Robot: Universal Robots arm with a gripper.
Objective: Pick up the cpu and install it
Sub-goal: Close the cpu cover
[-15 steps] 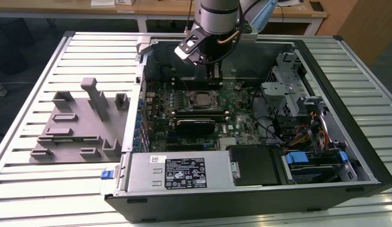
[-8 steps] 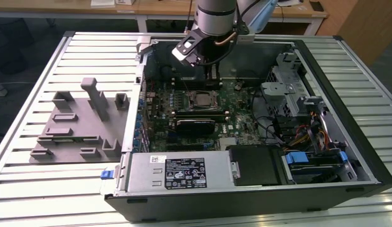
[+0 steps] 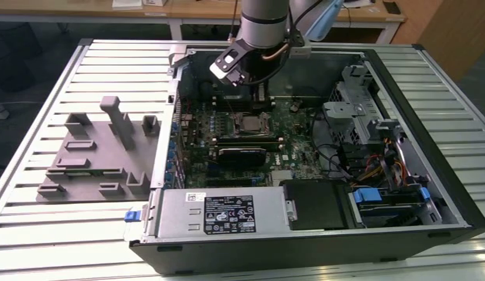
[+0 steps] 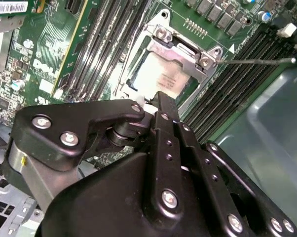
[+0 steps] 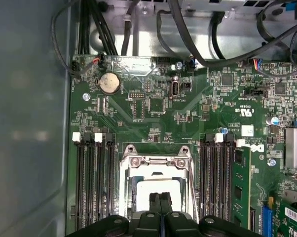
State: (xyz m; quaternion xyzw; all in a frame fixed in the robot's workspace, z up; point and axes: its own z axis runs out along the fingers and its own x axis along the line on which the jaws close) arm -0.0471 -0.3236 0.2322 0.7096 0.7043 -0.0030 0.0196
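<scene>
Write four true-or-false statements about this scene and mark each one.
1. The cpu lies in the socket on the motherboard. True.
2. The gripper holds the cpu lifted off the board. False: it is shut on nothing, above the cpu.
3. The grey fixture blocks stand inside the computer case. False: they sit on the slatted table, at the exterior view's left of the case.
4. Memory slots run on both sides of the socket. True.
</scene>
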